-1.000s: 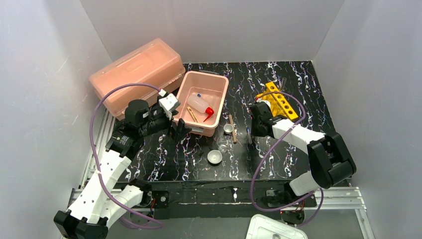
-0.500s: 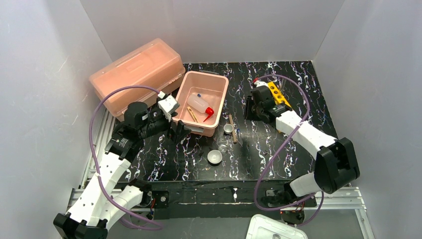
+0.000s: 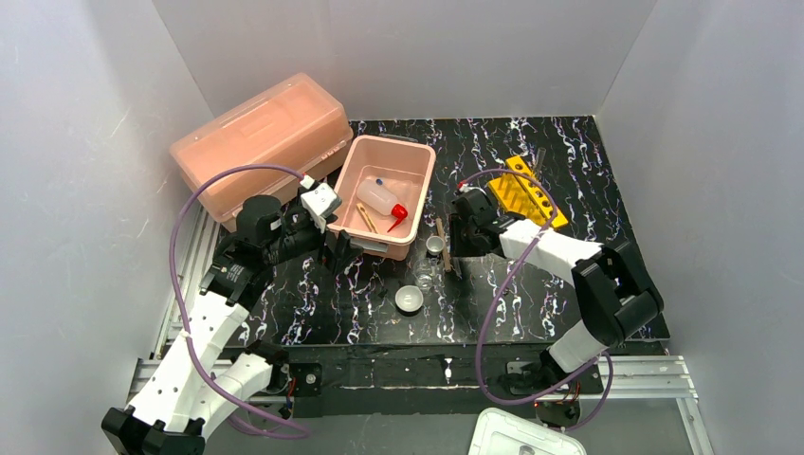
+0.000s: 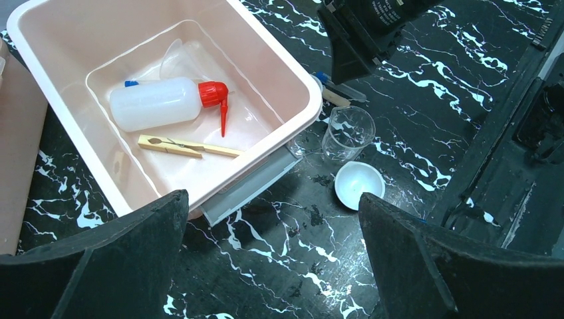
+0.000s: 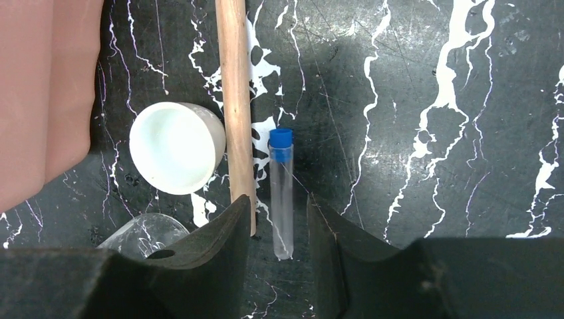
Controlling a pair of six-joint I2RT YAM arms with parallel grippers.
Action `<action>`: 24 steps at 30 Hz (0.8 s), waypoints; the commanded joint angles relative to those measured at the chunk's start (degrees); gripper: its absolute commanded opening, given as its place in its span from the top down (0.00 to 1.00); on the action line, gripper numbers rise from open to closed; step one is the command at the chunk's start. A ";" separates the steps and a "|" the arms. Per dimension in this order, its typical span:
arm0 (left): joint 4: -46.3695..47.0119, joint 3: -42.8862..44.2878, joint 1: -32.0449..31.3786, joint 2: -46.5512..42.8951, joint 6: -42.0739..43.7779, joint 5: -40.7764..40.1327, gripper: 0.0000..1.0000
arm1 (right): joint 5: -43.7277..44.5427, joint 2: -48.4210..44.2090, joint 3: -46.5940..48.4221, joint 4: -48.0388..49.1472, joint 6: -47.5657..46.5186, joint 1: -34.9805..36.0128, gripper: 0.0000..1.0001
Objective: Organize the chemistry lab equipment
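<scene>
R pincer [image 5: 277, 207] hung part-open, gripping nothing, astride the blue-capped tube [image 5: 281, 193], which lay flat on the table [image 5: 432, 100] just beside the wooden stick [image 5: 236, 100], long axis running btwn the jaws, R arm nearer.

A robot test cell set up as a mock laboratory is indicated. A black marbled table [image 3: 569, 142] is enclosed by plain white panels [image 3: 85, 95] on the left, right and far sides, and aluminium rails [image 3: 649, 373] are fixed along the near edge. Small chemistry ware (a yellow holed rack [image 3: 536, 194], a white squeeze bottle [image 3: 376, 197]) is laid out there.
</scene>
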 commanded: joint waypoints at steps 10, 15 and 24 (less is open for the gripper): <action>-0.77 0.61 0.19 -0.38 0.37 -0.09 0.01 | 5.19 2.37 0.37 1.85 0.88 0.66 0.58; -0.76 0.69 0.20 -0.29 0.12 -0.14 0.01 | 8.92 1.75 -0.29 1.22 0.67 0.77 0.59; -0.59 0.79 0.20 -0.28 0.01 -0.19 0.01 | 9.27 1.61 -1.07 0.87 0.59 0.81 0.58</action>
